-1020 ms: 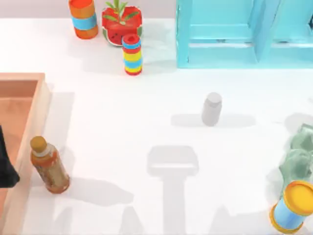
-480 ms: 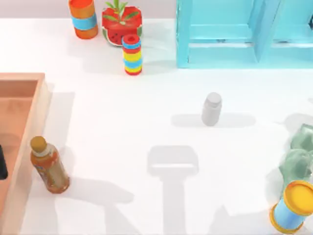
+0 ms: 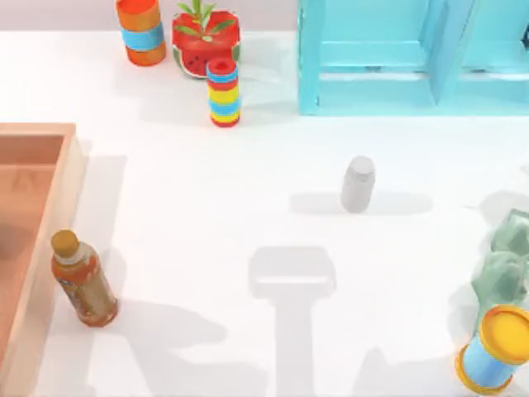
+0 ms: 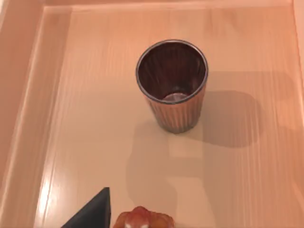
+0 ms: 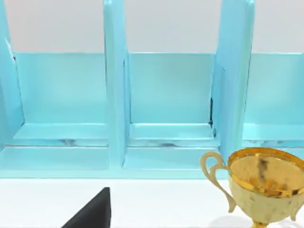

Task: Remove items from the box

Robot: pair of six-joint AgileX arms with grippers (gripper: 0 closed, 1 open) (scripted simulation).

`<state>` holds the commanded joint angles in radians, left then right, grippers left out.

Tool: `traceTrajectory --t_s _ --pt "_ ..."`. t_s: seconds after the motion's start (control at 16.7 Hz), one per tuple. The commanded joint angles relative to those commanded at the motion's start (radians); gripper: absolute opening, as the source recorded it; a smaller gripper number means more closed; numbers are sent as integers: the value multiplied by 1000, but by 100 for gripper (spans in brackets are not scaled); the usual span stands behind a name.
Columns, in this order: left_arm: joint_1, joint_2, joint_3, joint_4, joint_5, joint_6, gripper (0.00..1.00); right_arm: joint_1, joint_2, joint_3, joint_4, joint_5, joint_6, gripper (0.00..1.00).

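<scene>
1. Left gripper: the left wrist view shows one dark finger (image 4: 92,211) as a wedge low in the frame, over the box floor. I cannot tell whether the jaws are wide or narrow. An amber-brown rounded top (image 4: 142,219) sits just beside that finger at the frame edge; too little shows to name it.
2. Right gripper: one dark finger (image 5: 92,211) shows in the right wrist view, jaw state likewise impossible to tell. It faces the turquoise shelf unit (image 5: 116,95).
3. Cup (image 4: 172,83): upright on the box floor, apart from the walls, open mouth up. Dark reddish-brown, glossy inside, vertically ribbed outside, tapering toward its base.
4. Box (image 3: 64,178): at the table's left edge in the top view. Thick raised walls of light orange-brown wood; the wrist view shows fine straight grain on the flat floor.
5. Just outside the box's right wall stands a taller orange-brown bottle (image 3: 83,279) with a tan-yellow cap.
6. Mid-table: a pale grey bottle (image 3: 358,184), matte and smooth.
7. The right wrist view shows a shiny gold trophy cup (image 5: 263,183) with curled handles in front of the shelf unit.
</scene>
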<state>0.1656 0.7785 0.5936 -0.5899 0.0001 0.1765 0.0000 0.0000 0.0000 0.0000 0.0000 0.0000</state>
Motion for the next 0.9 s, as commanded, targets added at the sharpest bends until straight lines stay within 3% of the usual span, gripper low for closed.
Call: traceTrajectory --t_s 0.9 --pt "167 773 589 -585 0 176 100 0 0 0 0 0 0 100"
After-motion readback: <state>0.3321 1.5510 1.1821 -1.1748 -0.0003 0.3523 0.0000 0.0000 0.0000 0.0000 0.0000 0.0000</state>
